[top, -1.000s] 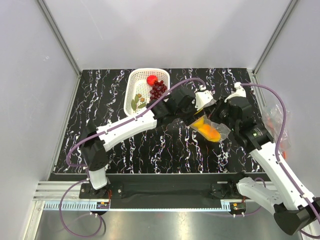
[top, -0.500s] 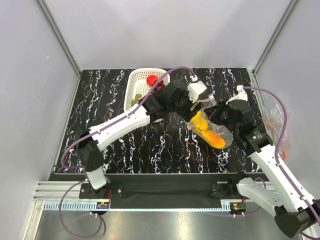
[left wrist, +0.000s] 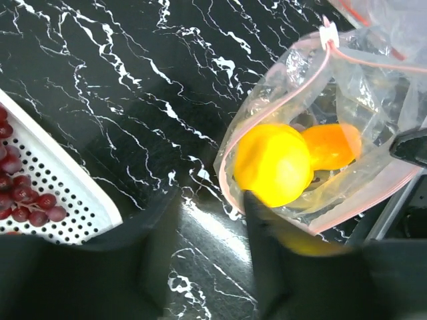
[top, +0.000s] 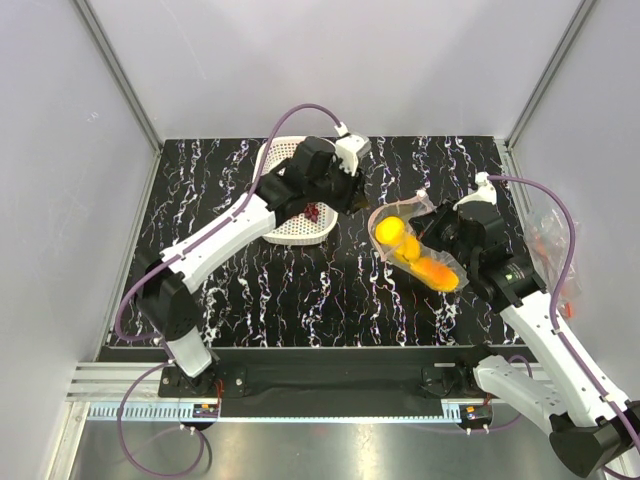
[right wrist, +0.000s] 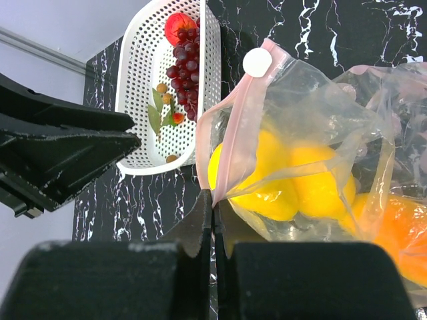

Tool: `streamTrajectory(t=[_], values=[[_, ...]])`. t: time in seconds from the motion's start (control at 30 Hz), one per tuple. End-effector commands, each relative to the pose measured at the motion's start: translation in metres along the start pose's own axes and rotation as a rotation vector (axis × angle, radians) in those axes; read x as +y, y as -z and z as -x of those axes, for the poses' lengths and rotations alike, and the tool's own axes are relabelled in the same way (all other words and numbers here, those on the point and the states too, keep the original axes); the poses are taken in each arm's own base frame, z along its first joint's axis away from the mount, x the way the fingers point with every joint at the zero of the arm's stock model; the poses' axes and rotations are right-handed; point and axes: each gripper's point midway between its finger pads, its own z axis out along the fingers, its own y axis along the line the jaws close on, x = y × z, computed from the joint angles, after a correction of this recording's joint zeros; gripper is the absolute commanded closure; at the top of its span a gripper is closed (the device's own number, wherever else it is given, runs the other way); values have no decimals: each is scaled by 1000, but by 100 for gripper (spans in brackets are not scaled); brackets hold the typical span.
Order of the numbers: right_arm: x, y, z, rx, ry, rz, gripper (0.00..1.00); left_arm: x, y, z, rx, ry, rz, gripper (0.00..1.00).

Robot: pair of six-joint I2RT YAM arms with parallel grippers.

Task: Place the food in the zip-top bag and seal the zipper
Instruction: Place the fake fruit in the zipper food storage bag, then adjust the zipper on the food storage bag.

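The clear zip-top bag [top: 412, 250] lies right of centre with its mouth open, holding yellow lemons [right wrist: 267, 177] and an orange piece [right wrist: 393, 233]. My right gripper [right wrist: 215, 200] is shut on the bag's pink zipper strip [right wrist: 230, 143] at the mouth edge; in the top view the gripper [top: 434, 237] is at the bag's right side. My left gripper [left wrist: 210, 200] is open and empty, over the table between the bag [left wrist: 320, 133] and the basket; in the top view the gripper [top: 335, 200] is at the basket's right end. The red apple [right wrist: 177, 27], grape bunch [right wrist: 187, 60] and green piece [right wrist: 155, 117] lie in the basket.
The white lattice basket [top: 275, 230] stands at the back centre-left, partly hidden by my left arm. Another crinkly clear bag [top: 548, 235] with red parts lies at the table's right edge. Grey walls close in the left, back and right sides.
My left gripper has pulled out of the bag's mouth and swung back left to the basket. A lemon now sits at the bag's mouth. My right gripper keeps its hold on the strip.
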Motion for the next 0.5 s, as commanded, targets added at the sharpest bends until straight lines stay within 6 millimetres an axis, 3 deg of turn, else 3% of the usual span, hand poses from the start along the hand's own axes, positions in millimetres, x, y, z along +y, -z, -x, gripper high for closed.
streamTrajectory(t=[0.0,0.37,0.47], values=[[14,3,17,-70,-17,47,100,-13,3,20,-46,56,-77,62],[16,4,19,-70,-13,53,100,-15,-17,8,21,74,-127,53],[16,5,20,-71,-13,54,100,-12,-25,1,52,96,-128,62]])
